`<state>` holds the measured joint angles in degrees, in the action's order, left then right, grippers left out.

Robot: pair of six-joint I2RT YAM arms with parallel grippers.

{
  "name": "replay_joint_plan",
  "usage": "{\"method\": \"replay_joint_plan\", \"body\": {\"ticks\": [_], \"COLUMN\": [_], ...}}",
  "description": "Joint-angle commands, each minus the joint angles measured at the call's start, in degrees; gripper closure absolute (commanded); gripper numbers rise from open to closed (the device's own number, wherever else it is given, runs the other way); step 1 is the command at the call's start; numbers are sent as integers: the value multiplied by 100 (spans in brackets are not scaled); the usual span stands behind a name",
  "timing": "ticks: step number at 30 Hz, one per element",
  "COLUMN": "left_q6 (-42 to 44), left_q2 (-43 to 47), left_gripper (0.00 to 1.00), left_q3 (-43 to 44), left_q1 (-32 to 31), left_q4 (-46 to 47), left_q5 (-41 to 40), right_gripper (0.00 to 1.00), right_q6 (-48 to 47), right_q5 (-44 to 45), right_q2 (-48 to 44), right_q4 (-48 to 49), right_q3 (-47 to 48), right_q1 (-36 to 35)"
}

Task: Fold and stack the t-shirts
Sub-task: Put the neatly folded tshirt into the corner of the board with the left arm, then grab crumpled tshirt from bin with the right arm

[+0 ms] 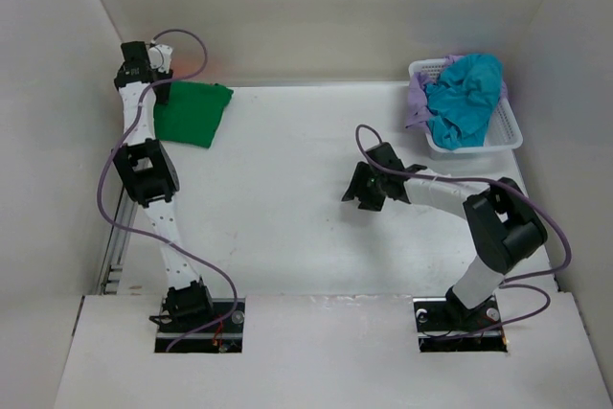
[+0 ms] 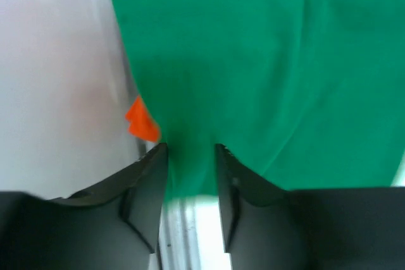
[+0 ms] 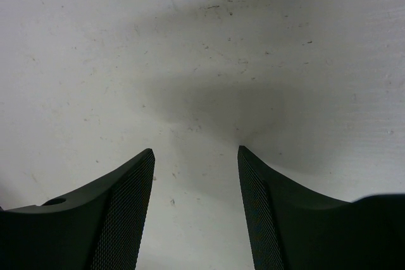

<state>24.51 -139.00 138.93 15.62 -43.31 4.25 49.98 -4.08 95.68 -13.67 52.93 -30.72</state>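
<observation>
The dark green t-shirt (image 1: 192, 114) lies folded at the far left of the table. In the left wrist view it (image 2: 266, 74) lies on top of the orange t-shirt (image 2: 143, 121), which shows only as slivers at its edges. My left gripper (image 1: 159, 93) hovers at the green shirt's left edge. Its jaws (image 2: 192, 148) stand a narrow gap apart, and the flat green edge lies between them unpinched. My right gripper (image 1: 367, 193) is open and empty over bare table (image 3: 196, 153). The teal t-shirt (image 1: 465, 98) and the lavender t-shirt (image 1: 416, 101) lie crumpled in the basket.
A white lattice basket (image 1: 508, 137) stands at the far right corner. White walls close in the table at the back and on both sides. A metal rail (image 1: 113, 256) runs along the table's left edge, under the left arm.
</observation>
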Motion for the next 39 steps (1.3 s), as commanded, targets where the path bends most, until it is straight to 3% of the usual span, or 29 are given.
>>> {"method": "replay_joint_plan", "body": {"ticks": [1, 4, 7, 12, 17, 20, 24, 32, 39], "left_q6": [168, 317, 300, 169, -192, -350, -526, -561, -790], "left_q2": [-30, 22, 311, 1548, 3157, 3651, 3854, 3758, 3327], "left_gripper": [63, 61, 60, 55, 40, 33, 33, 33, 35], "left_q3": [301, 275, 74, -1471, -3264, -3951, -4593, -4885, -4507], "left_q1": [130, 271, 315, 140, -413, -844, -1214, -1267, -1249], "left_q4": [655, 1183, 1229, 1220, 860, 412, 191, -195, -670], "left_q5": [-976, -1628, -1612, -1103, -23, 645, 876, 832, 814], "right_gripper": [40, 40, 40, 40, 37, 34, 31, 32, 35], "right_q6": [-102, -120, -120, -321, -1392, -2069, -2623, -2897, -2634], "right_q5": [-58, -58, -49, 21, 722, 1749, 2516, 2307, 1358], "right_q2": [56, 4, -93, -435, -717, -612, -428, 284, 908], "right_q4": [-57, -92, -101, -311, -1670, -2384, -2316, -1385, -1340], "right_q3": [279, 306, 306, 542, 1972, 2914, 3496, 3777, 4120], "right_q1": [0, -17, -52, -131, -53, 604, 1642, 2812, 3006]}}
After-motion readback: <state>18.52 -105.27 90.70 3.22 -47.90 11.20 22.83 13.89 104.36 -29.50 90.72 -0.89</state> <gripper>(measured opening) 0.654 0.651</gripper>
